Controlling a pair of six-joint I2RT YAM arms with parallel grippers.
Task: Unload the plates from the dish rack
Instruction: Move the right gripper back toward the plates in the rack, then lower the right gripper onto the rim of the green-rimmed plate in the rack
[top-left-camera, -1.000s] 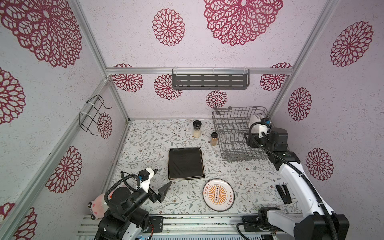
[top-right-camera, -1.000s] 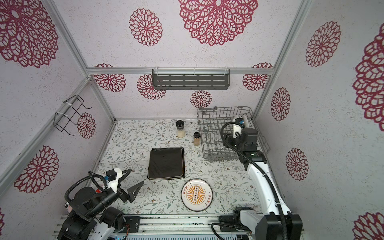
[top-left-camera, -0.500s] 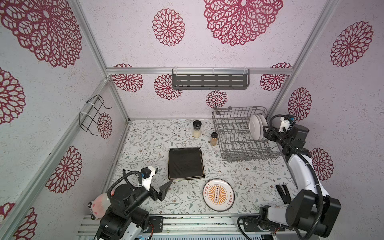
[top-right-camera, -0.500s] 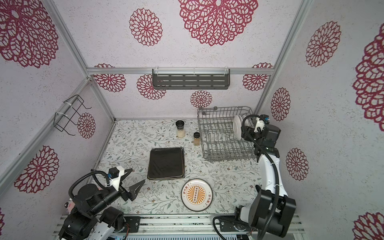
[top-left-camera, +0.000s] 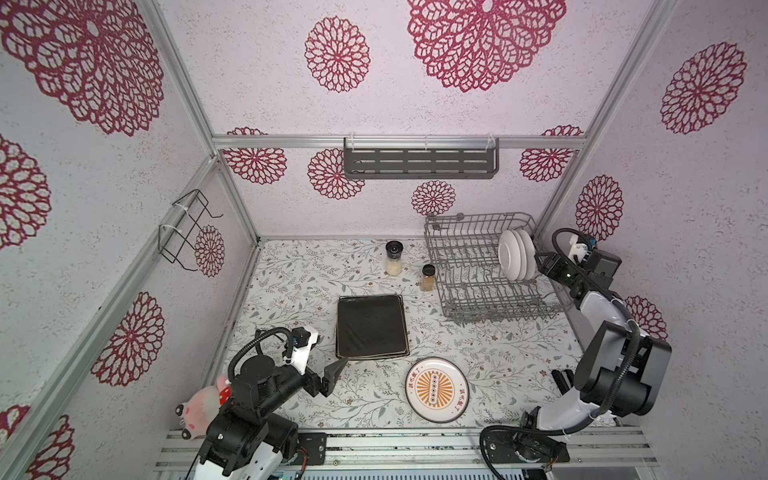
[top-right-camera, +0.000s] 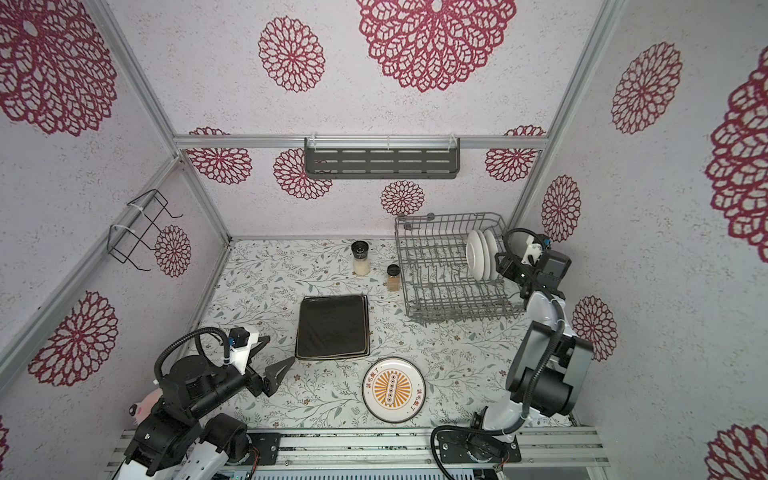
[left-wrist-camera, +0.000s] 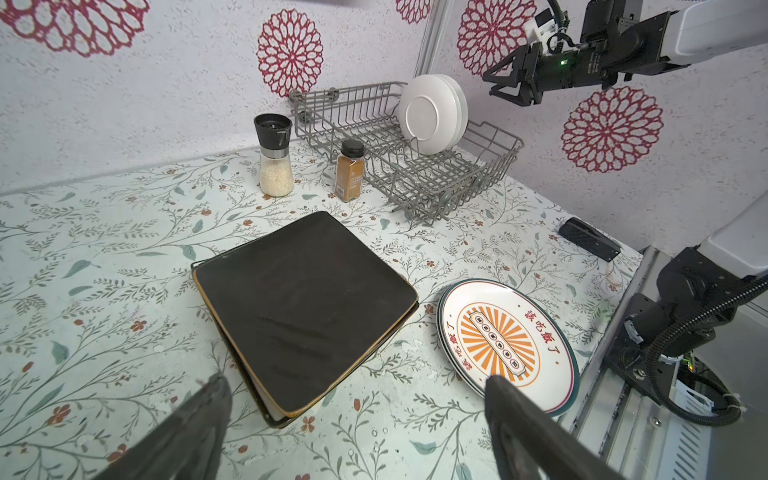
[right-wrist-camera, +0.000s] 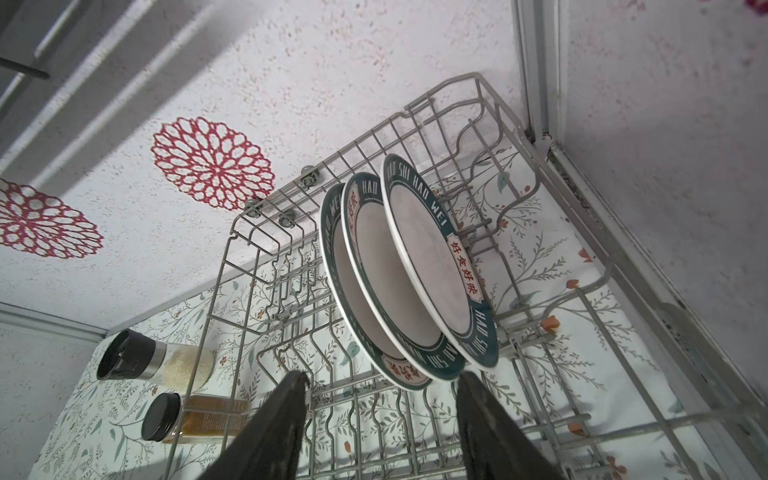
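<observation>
Partway through the unloading, by the look of it: large grey wire dish rack (top-left-camera: 469, 224) in the back right corner of the floral table (top-left-camera: 291, 282), thin coated rods and upright tines, mostly bare. Already out on the table, a stack of black square plates (top-left-camera: 371, 326), matte, round-cornered, tan-edged. Just right of its near corner, a round glossy sunburst plate (top-left-camera: 437, 390), apparently atop another. Left in the rack, three round green-rimmed plates (right-wrist-camera: 407, 274), smooth glazed ceramic, on edge between tines, leaning close together. Beside them, not touching, the right gripper (left-wrist-camera: 494, 85), jaws parted and empty, aimed at the nearest rim. Next, probably: easing over that thin rim, pinching one plate only, lifting clear of the tines. At the table's near left, the left gripper (top-right-camera: 277, 350), spread wide, holding nothing.
</observation>
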